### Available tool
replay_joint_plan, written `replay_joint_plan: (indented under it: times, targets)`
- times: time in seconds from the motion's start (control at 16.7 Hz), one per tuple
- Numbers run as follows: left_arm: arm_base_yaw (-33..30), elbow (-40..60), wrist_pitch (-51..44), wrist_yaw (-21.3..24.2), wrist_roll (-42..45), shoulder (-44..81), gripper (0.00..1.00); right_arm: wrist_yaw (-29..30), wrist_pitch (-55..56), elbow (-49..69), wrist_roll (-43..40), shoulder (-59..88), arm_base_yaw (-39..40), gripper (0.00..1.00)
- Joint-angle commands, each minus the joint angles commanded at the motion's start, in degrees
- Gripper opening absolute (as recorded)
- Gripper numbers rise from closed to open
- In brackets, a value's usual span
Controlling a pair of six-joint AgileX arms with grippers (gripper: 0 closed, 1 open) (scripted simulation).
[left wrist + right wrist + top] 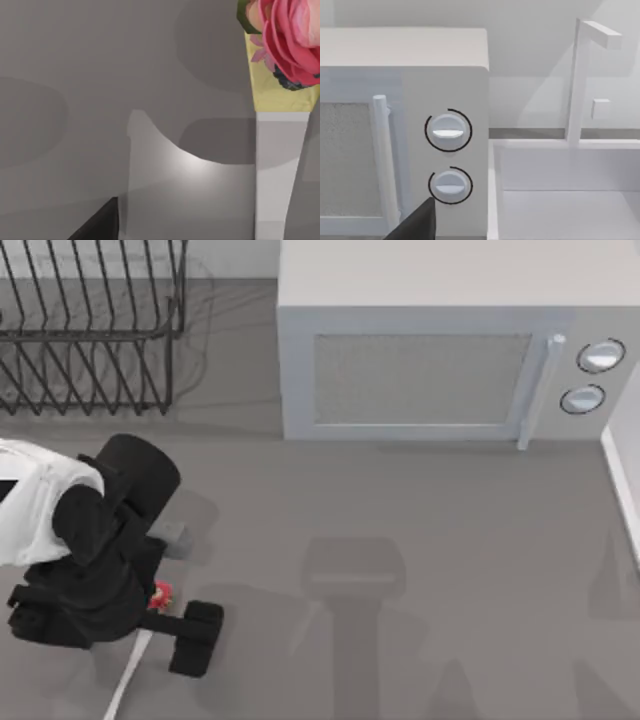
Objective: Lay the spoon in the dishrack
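White spoon point(128, 672): lying flat on the grey table point(450, 570) at the near left, directly under the left gripper point(165, 615); red knob point(160, 594) just beside the gripper body.
Long axis: handle is seen slanting from the knob toward the near edge of the table; bowl end is cut off by the frame.
Left wrist view: knob point(292, 37) and yellow collar point(280, 95) are seen at close range, white handle point(277, 170) running away from them.
Finger state, left: cannot be told; one dark fingertip point(97, 225) is seen, clear of the handle.
Dishrack point(90, 330): black wire, at the far left, well apart from the spoon, straight beyond the left arm.
Nearer arm: left, judged the working arm.
Right gripper: one dark finger point(415, 225) is seen, aimed at the microwave point(420, 125); state cannot be told.
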Motion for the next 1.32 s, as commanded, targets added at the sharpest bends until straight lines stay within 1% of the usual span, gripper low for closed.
replay_joint_plan:
  times: [0.42,0.48,0.9,0.96,1.14,1.32]
  targets:
    - [0.00,0.00,0.00,0.00,0.00,0.00,0.02,0.00,0.00,0.00,0.00,0.00,0.00,1.00]
    - [0.00,0.00,0.00,0.00,0.00,0.00,0.00,0.00,0.00,0.00,0.00,0.00,0.00,1.00]
    - [0.00,0.00,0.00,0.00,0.00,0.00,0.00,0.00,0.00,0.00,0.00,0.00,0.00,1.00]
    - [-0.12,1.85,-3.76,-0.43,-0.16,-3.99,0.00,0.00,0.00,0.00,0.00,0.00,0.00,1.00]
    - [-0.26,3.96,-5.91,-0.43,-0.30,-4.21,0.00,0.00,0.00,0.00,0.00,0.00,0.00,1.00]
    - [-0.41,11.08,-13.55,-0.44,-0.68,-5.33,0.00,0.00,0.00,0.00,0.00,0.00,0.00,1.00]
